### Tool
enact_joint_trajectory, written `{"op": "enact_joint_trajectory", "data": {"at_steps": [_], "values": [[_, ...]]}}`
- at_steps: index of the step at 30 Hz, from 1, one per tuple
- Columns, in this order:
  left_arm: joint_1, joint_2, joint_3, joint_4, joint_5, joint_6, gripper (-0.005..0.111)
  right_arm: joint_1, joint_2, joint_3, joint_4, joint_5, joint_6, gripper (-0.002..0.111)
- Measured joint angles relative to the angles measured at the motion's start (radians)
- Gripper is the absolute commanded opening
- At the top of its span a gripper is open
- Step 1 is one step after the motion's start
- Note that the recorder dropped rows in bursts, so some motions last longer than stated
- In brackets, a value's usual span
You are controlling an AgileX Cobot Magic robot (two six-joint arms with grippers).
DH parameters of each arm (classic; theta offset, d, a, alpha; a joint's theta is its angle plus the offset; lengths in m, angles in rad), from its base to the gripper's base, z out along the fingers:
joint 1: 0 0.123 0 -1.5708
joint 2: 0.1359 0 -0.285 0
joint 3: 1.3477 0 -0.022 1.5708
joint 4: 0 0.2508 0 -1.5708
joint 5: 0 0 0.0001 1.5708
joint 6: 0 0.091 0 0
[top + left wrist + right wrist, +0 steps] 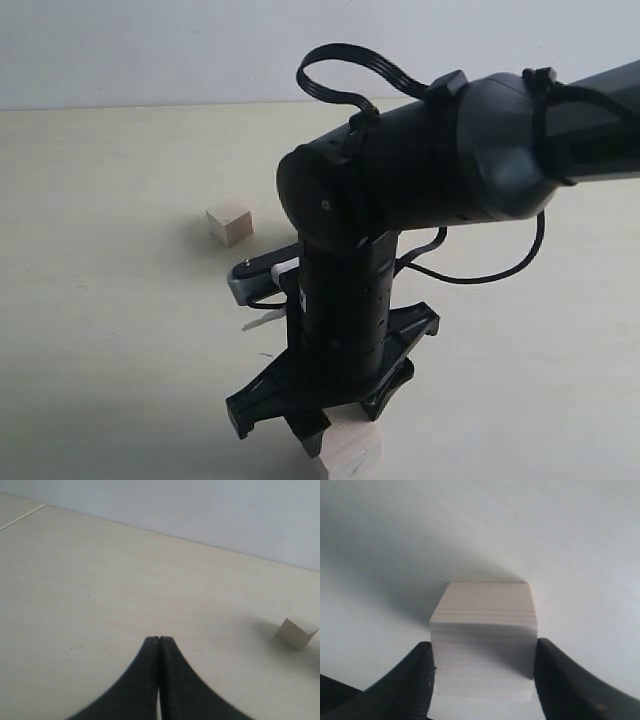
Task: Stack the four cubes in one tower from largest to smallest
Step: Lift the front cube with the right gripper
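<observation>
Cube (485,625) by table's (120,350) near edge: hold clamped squarely in right gripper (484,652), lift straight, avoid tilt. Left gripper (159,647) pressed together, empty.

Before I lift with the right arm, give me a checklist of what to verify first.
1. Cube between the right end effector's fingers: ok, both fingers lie against its sides.
2. Cube square in the grip: ok, its sides run along the fingers.
3. Left end effector out of the way: ok, shut on nothing, above the table, apart from the loose cube.
4. All four cubes located: not ok, only two show.
5. Stacking spot found: cannot tell, no stack in view.
</observation>
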Motion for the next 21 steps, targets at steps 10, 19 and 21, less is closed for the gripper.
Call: {"op": "enact_joint_trajectory", "data": {"at_steps": [10, 19, 21], "values": [[0.000, 0.000, 0.000, 0.000, 0.000, 0.000, 0.000, 0.000, -0.131, 0.000, -0.094, 0.004, 0.079, 0.045], [0.000, 0.000, 0.000, 0.000, 0.000, 0.000, 0.000, 0.000, -0.235, -0.199, -0.087, 0.186, 0.053, 0.045], [0.000, 0.000, 0.000, 0.000, 0.000, 0.000, 0.000, 0.000, -0.253, -0.294, -0.126, 0.194, 0.046, 0.045]]}}
